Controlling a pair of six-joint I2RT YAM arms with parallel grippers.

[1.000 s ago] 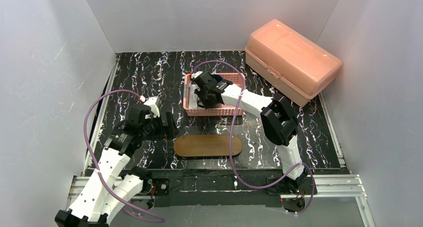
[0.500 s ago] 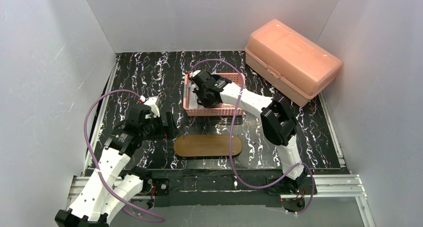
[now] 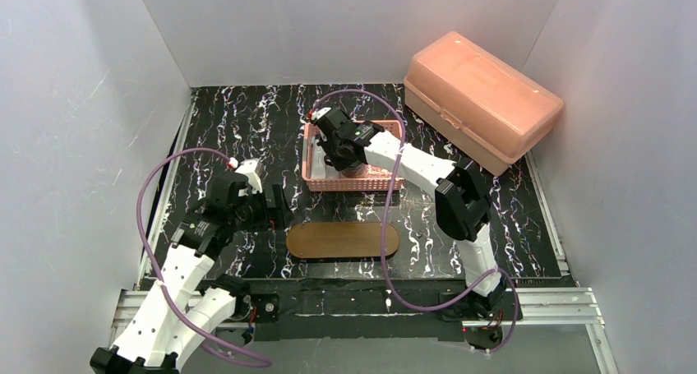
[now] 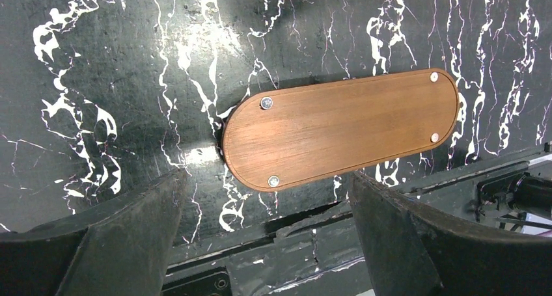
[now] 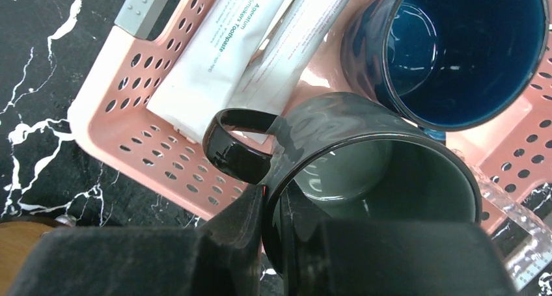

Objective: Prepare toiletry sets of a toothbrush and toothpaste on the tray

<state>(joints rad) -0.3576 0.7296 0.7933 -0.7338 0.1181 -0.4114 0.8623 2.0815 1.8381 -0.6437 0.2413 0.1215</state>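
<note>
My right gripper (image 5: 272, 198) is shut on the rim of the smoky grey-green cup (image 5: 364, 159), next to its handle, one finger inside and one outside. The cup is over the pink mesh basket (image 5: 130, 133). Behind it in the basket stands the dark blue mug (image 5: 455, 49). A white toothpaste tube (image 5: 221, 68) lies there with a slim white pack (image 5: 306, 36) beside it; I cannot tell if that is a toothbrush. The brown oval tray (image 3: 342, 240) lies bare near the front edge. My left gripper (image 4: 267, 182) hangs open just left of the tray (image 4: 338, 127).
A large salmon lidded box (image 3: 481, 99) sits at the back right. A slim clear piece (image 5: 514, 211) shows at the basket's near right corner. A grey studded piece (image 5: 146, 6) lies at the basket's left edge. White walls close in the table on three sides.
My right gripper has closed on the grey-green cup's rim and lifted it slightly. The left arm has not moved.
</note>
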